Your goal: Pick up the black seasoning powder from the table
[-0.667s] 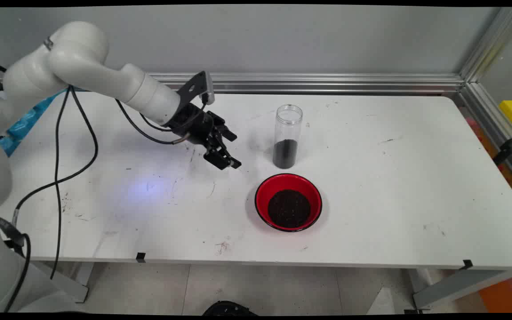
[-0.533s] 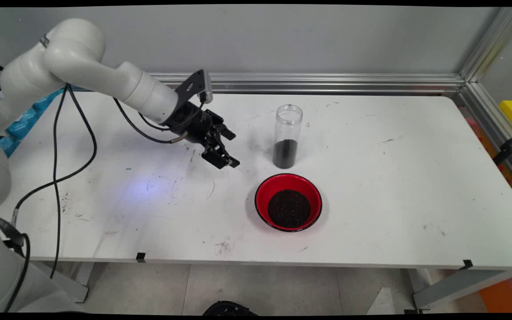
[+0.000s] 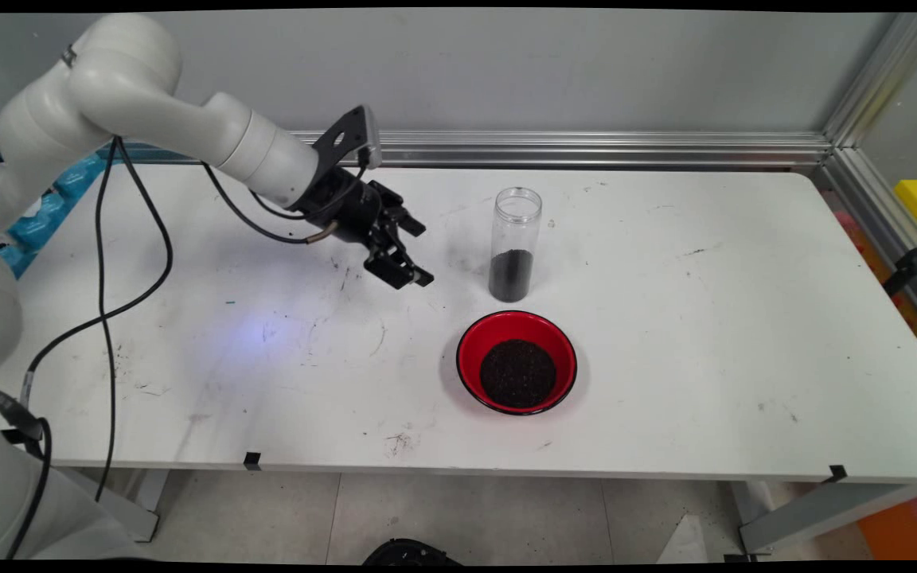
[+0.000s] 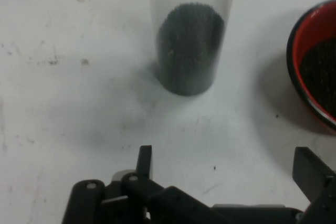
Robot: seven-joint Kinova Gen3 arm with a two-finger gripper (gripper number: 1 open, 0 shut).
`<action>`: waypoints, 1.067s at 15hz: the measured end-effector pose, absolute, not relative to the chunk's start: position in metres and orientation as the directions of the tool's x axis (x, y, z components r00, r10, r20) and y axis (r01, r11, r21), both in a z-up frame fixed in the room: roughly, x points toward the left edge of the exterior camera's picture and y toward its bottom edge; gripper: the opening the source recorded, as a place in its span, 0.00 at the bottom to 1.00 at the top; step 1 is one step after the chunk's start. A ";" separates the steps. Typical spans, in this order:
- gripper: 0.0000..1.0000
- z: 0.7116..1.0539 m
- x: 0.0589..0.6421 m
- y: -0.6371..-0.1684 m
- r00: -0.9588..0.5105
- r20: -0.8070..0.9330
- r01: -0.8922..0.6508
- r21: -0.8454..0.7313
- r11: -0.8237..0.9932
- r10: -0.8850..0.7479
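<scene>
My claw hangs spread wide and empty above the worktop. Just right of it stands the clear jar, upright, dark grains at its bottom. I see the red bowl of grains nearer, right.

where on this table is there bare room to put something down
The table is bare right of the jar and bowl, and along the near left edge below the end effector. The middle is crowded: jar directly behind bowl, end effector just left of the jar.
</scene>
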State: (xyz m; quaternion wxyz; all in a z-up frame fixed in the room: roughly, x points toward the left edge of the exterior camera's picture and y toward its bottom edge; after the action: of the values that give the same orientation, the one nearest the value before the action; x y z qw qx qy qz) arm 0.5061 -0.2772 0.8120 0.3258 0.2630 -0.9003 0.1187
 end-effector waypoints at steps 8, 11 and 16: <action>1.00 0.802 0.489 -0.294 -0.650 0.686 -0.518 -0.084 0.851 -0.328; 1.00 0.792 0.487 -0.299 -0.647 0.698 -0.508 -0.096 0.856 -0.306; 1.00 0.768 0.484 -0.309 -0.634 0.719 -0.501 -0.102 0.860 -0.285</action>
State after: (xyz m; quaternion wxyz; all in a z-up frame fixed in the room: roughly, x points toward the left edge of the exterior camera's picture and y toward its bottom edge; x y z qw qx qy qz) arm 0.4838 -0.3086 0.7682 0.3664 0.2202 -0.8919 0.1474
